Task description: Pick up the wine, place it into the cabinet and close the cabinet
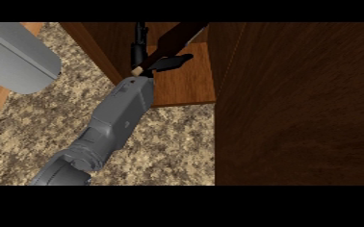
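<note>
Between the left hand's (168,63) curled black fingers (138,47), the gripped dark glass wine bottle (179,36) slants away rightward over the brown wooden cabinet shelf (186,84).

I count one wine bottle (181,33), one wooden cabinet (186,84) and one speckled counter (43,125). One left hand (167,63) of mine shows, on one grey forearm (121,118). One pale grey object (25,57) also shows.

Wine bottle (175,37) far end cut by top edge; hand (165,63) partly behind it; grey shape (25,57) cut by left edge.
</note>
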Robot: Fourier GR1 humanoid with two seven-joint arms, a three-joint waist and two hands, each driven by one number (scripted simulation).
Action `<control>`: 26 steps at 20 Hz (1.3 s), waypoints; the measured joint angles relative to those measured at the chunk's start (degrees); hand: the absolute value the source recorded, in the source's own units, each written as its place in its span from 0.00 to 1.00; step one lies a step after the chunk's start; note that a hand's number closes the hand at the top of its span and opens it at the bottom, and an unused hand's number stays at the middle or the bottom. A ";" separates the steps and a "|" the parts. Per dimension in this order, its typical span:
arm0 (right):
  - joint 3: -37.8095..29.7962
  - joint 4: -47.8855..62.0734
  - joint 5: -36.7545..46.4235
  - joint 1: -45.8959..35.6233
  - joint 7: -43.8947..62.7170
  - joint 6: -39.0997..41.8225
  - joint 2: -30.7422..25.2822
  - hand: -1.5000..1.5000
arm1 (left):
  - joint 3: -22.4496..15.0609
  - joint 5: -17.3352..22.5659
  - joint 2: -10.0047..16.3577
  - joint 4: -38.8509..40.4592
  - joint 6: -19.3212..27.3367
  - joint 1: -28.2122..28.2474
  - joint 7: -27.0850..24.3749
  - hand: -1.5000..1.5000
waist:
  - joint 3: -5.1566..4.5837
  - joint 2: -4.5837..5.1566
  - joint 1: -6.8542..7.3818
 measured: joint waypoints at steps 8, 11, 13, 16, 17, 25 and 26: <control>1.37 -0.16 0.28 0.11 0.34 -0.63 0.25 0.00 | 0.21 -0.55 -0.04 -0.24 -2.42 0.46 -1.61 0.00 | -0.02 0.01 -0.07; 0.59 0.28 0.24 -0.69 0.28 -0.70 -0.07 0.00 | -0.01 -0.94 -0.07 -0.23 -3.86 0.41 -1.94 0.00 | -0.05 0.08 0.03; 0.05 0.35 0.17 -0.67 0.20 -0.56 -0.22 0.00 | -0.35 -1.31 -0.07 -0.11 -4.99 0.36 -1.92 0.00 | -0.09 0.12 0.11; 0.10 0.12 0.11 -0.17 0.26 -0.47 -0.20 0.00 | -0.72 -1.45 -0.05 -0.16 -7.20 0.47 -2.00 0.00 | -0.11 0.08 0.09; 0.52 0.00 0.12 -0.25 0.43 -0.61 -0.10 0.00 | -0.69 -1.41 -0.04 -0.11 -7.33 0.52 -2.17 0.00 | -0.09 0.04 0.02; 1.14 -0.08 0.28 -0.06 0.76 -0.85 -0.12 0.00 | -1.64 0.33 -0.11 -1.15 -10.01 1.33 -3.01 0.00 | -0.18 -0.18 0.02; 1.62 -0.05 0.33 -0.21 0.83 -1.06 0.12 0.00 | -1.84 1.08 -0.06 -1.49 -10.36 1.69 -3.39 0.00 | -0.13 -0.28 -0.17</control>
